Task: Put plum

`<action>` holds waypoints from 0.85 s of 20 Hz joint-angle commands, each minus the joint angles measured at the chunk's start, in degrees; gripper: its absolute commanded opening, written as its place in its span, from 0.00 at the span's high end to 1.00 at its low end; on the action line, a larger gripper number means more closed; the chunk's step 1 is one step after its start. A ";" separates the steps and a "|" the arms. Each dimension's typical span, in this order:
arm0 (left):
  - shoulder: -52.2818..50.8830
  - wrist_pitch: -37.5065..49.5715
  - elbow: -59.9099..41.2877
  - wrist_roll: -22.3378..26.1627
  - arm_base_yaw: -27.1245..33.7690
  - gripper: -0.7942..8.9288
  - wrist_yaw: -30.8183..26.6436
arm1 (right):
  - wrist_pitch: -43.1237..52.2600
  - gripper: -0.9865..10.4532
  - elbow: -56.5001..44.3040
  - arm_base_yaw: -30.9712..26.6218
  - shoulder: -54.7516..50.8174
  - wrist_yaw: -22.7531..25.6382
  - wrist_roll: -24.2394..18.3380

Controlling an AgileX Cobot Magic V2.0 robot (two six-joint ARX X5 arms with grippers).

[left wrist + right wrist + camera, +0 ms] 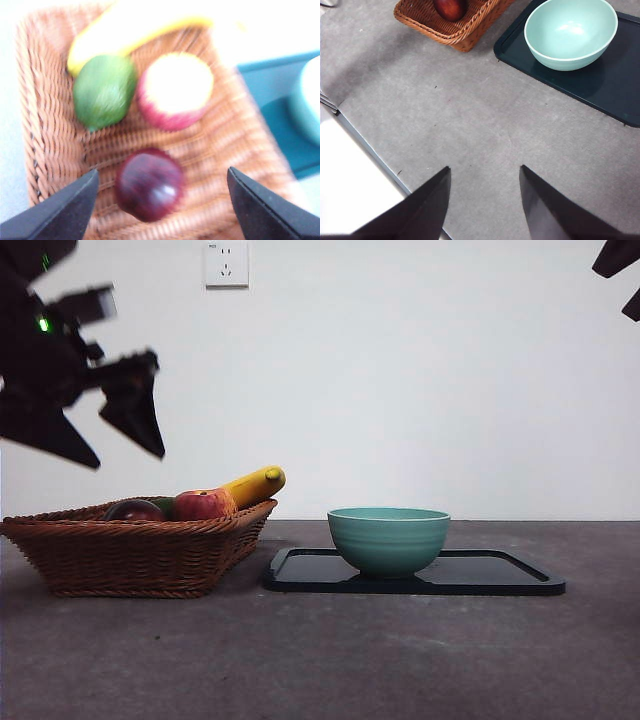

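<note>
Setting: a staged robot test bench in a lab-like room. Indicators: bare white wall (420, 380) with one white wall socket (226, 263), plain grey tabletop (320, 650), fruit props in a brown woven wicker basket (130, 550).

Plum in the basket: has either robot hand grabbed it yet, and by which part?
No, nothing is held. The left hand hovers open above the plum, which lies in the basket. The right hand is open over bare table.
</note>
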 commanded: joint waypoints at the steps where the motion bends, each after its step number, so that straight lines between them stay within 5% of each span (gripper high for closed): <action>1: -4.57 -1.75 0.90 -0.83 -0.79 0.50 4.07 | 1.11 0.72 0.42 0.28 0.28 -0.02 -0.42; 12: -25.22 -19.37 0.90 -1.90 -2.43 0.50 28.20 | 2.71 0.72 0.42 0.28 0.33 0.00 0.26; 17: -26.60 -29.70 0.90 2.56 -2.43 0.50 29.18 | 2.71 0.72 0.42 0.28 0.33 0.00 1.11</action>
